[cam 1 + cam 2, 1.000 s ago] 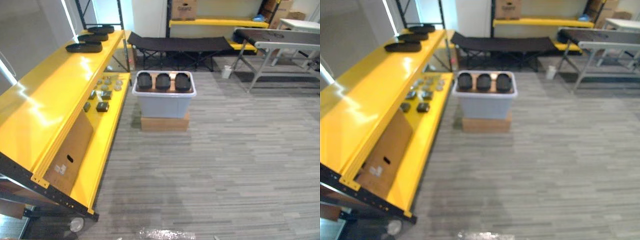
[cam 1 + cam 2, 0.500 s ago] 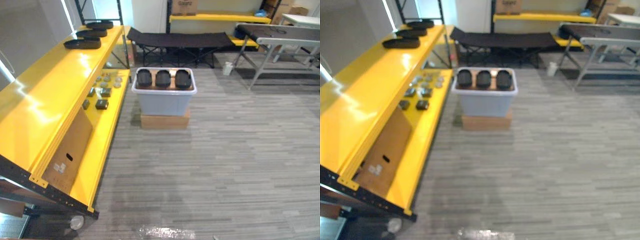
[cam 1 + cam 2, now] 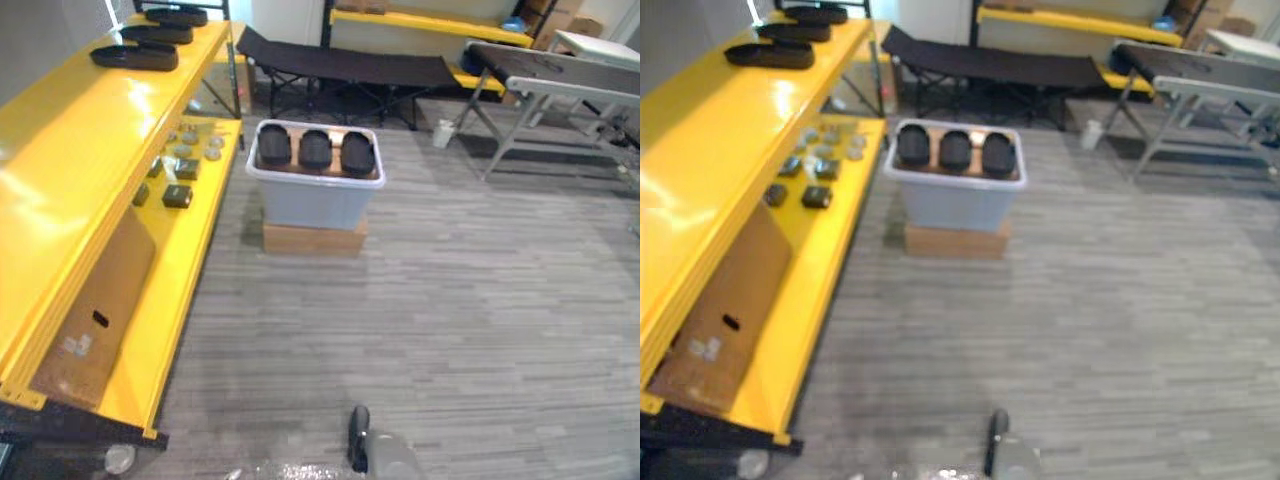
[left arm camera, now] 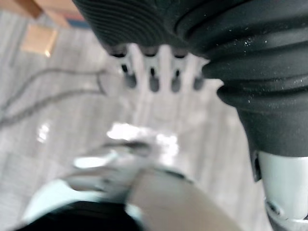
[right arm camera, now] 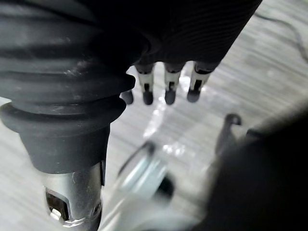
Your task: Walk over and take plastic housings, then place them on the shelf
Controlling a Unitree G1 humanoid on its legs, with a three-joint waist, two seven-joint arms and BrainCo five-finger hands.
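Note:
Three black plastic housings (image 3: 315, 148) lie side by side in a grey bin (image 3: 310, 203), which stands on a low cardboard box (image 3: 312, 238) on the floor ahead of me. Three more black housings (image 3: 135, 55) rest in a row at the far end of the yellow shelf (image 3: 70, 140) on my left. My left hand (image 4: 153, 79) hangs over the floor with its fingers straight and nothing in it. My right hand (image 5: 167, 89) also hangs over the floor, fingers straight and holding nothing.
Small parts (image 3: 175, 170) and a leaning cardboard sheet (image 3: 95, 310) sit on the lower yellow shelf level. A black folding cot (image 3: 340, 68) stands behind the bin. A grey conveyor table (image 3: 560, 80) is at the back right, with a white cup (image 3: 443, 133) beside its leg.
The whole picture has shifted: the camera has moved, so the shelf sits further left and the bin slightly higher. No object has moved.

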